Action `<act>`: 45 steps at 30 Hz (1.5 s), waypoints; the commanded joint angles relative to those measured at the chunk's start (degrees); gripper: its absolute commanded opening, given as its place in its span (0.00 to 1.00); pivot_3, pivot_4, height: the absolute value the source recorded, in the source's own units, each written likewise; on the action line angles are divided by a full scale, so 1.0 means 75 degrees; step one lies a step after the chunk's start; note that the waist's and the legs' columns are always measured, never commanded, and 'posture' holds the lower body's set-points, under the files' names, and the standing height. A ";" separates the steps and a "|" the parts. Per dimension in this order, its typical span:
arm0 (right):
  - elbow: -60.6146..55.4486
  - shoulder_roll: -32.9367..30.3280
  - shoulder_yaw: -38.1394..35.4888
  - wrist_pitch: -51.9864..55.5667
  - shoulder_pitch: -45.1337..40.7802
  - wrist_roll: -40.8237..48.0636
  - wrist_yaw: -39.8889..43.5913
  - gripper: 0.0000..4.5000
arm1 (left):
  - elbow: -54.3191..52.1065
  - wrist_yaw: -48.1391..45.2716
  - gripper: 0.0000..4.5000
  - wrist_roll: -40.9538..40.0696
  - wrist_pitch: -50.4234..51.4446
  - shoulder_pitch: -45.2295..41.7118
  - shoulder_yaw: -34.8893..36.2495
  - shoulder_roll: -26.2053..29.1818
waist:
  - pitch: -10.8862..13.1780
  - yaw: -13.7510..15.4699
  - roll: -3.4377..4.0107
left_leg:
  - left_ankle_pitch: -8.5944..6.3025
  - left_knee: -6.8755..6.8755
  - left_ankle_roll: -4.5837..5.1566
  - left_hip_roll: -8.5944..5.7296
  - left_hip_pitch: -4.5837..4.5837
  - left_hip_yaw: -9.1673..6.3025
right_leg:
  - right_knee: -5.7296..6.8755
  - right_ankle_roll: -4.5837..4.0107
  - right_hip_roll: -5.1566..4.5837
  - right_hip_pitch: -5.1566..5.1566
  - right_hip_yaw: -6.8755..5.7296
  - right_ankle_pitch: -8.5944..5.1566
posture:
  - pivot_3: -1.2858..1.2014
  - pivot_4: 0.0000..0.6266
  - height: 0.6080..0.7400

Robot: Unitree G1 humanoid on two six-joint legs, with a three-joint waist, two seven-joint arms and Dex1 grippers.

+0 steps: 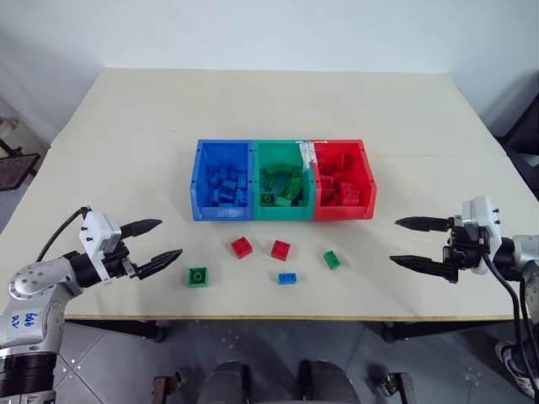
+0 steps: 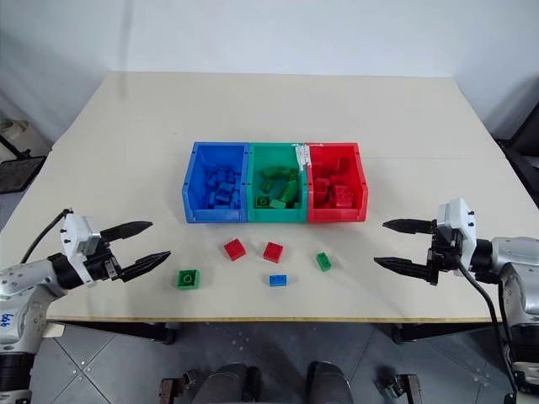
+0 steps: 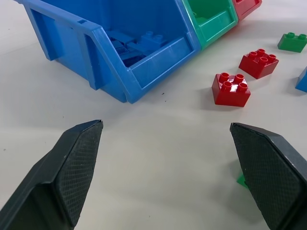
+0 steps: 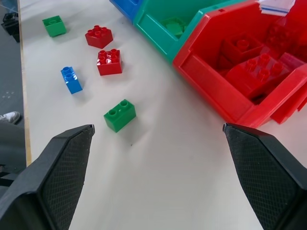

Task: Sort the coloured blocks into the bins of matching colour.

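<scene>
Three joined bins sit mid-table: blue (image 1: 197,181), green (image 1: 284,211) and red (image 1: 368,181), each holding several blocks of its own colour. In front of them lie loose blocks: two red (image 1: 242,247) (image 1: 280,249), a green one (image 1: 332,259), a small blue one (image 1: 288,278) and another green one (image 1: 198,276). My left gripper (image 1: 170,237) hovers open at the table's front left, pointing toward the blocks, a short way from the nearest green block. Open and empty as well, my right gripper (image 1: 394,241) points inward at the front right, apart from the green block (image 4: 120,115).
The beige table (image 1: 269,109) stretches bare behind the bins. Its front edge runs just below the loose blocks. A dark stand (image 1: 17,164) sits off the table's left side.
</scene>
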 commanded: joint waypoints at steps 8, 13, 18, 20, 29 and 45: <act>-0.0151 -0.0196 -0.0038 0.0092 -0.0062 -0.0075 -0.0028 1.00 | -0.0403 0.0244 1.00 -0.0097 0.0281 -0.0258 0.0004 0.0006 | 0.0000 0.0011 0.0000 | 0.0000 0.0003 0.0000 -0.0002 -0.0002 -0.0005 | 0.0001 0.0000 -0.0001 0.0002 -0.0001 0.0000 | 0.52 0.24 1.00; -0.0365 -0.0522 -0.0060 0.0287 0.0287 -0.0353 -0.0234 1.00 | -0.0343 0.0108 1.00 0.0034 0.0456 -0.0739 -0.0493 0.0037 | 0.0000 0.0038 0.0000 | 0.0000 0.0005 0.0001 -0.0004 -0.0002 -0.0005 | 0.0004 0.0000 0.0001 0.0002 -0.0003 0.0000 | 0.52 0.24 1.00; -0.0357 -0.1093 -0.0309 0.0256 0.0897 -0.0543 -0.0141 1.00 | -0.0185 -0.0404 1.00 0.0142 0.0220 -0.1081 -0.1115 -0.0042 | 0.0000 0.0045 0.0000 | 0.0000 0.0007 0.0001 -0.0009 -0.0002 0.0001 | 0.0003 0.0000 0.0009 0.0003 -0.0005 0.0000 | 0.52 0.24 1.00; -0.0407 -0.1375 -0.0426 0.0250 0.1224 -0.0630 -0.0077 1.00 | -0.0063 -0.0625 1.00 0.0102 -0.0015 -0.1186 -0.1259 -0.0182 | 0.0000 0.0045 0.0000 | 0.0000 0.0006 0.0001 -0.0008 -0.0001 0.0005 | 0.0003 0.0001 0.0014 0.0003 -0.0008 0.0000 | 0.52 0.24 1.00; -0.1765 -0.1323 0.0127 0.1031 0.1388 -0.0564 -0.0643 1.00 | 0.0193 -0.1645 1.00 -0.0373 -0.0696 -0.0975 -0.0922 -0.0360 | -0.0002 -0.0007 -0.0001 | 0.0001 0.0009 -0.0001 0.0008 0.0002 0.0019 | -0.0001 0.0000 0.0018 -0.0001 -0.0020 0.0000 | 0.52 0.24 1.00; -0.1104 0.0701 0.2757 0.1761 -0.0704 -0.2125 -0.2542 1.00 | -0.0305 -0.2835 1.00 -0.1113 -0.0957 0.0744 0.0100 0.0048 | -0.0003 -0.0024 -0.0003 | -0.0004 0.0018 -0.0004 0.0004 -0.0009 -0.0018 | 0.0001 -0.0002 -0.0002 0.0000 -0.0002 -0.0001 | 0.52 0.24 1.00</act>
